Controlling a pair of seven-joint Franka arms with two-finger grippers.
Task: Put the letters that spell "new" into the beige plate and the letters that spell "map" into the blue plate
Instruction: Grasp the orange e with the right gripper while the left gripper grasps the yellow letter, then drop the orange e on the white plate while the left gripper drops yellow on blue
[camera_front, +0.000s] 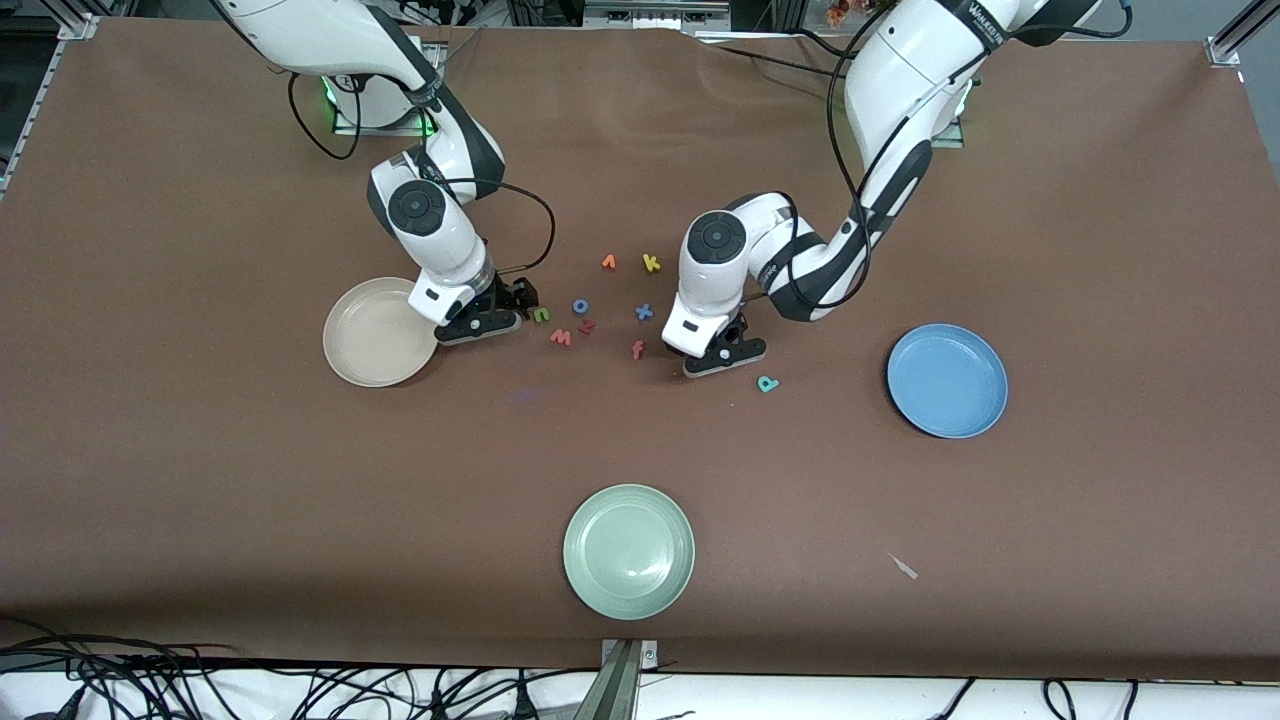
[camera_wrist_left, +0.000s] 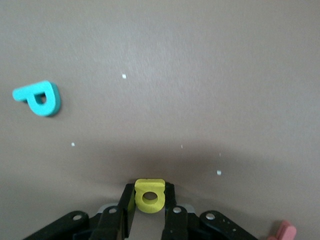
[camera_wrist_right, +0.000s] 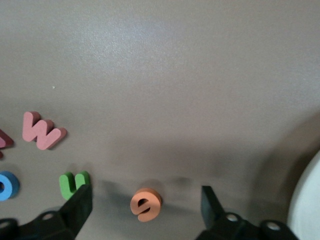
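Observation:
My left gripper (camera_front: 722, 358) (camera_wrist_left: 149, 192) is down at the table and shut on the yellow a (camera_wrist_left: 149, 198), which is pinched between its black fingers (camera_wrist_left: 127, 201). The teal p (camera_front: 767, 383) (camera_wrist_left: 39, 98) lies close by, toward the blue plate (camera_front: 947, 380). My right gripper (camera_front: 490, 318) (camera_wrist_right: 145, 205) stands open, low beside the beige plate (camera_front: 380, 332) (camera_wrist_right: 307, 205), with the orange e (camera_wrist_right: 145, 203) lying loose between its fingers. The green n (camera_front: 541, 314) (camera_wrist_right: 74, 183) lies just outside one finger. The pinkish-red w (camera_front: 561, 337) (camera_wrist_right: 42, 131) lies a little nearer the front camera.
Between the two grippers lie a blue o (camera_front: 580, 306), a dark red z-like letter (camera_front: 587, 325), a blue x (camera_front: 644, 312), an orange-red f (camera_front: 638, 349), an orange v (camera_front: 608, 262) and a yellow k (camera_front: 651, 263). A pale green plate (camera_front: 628, 551) sits near the front edge.

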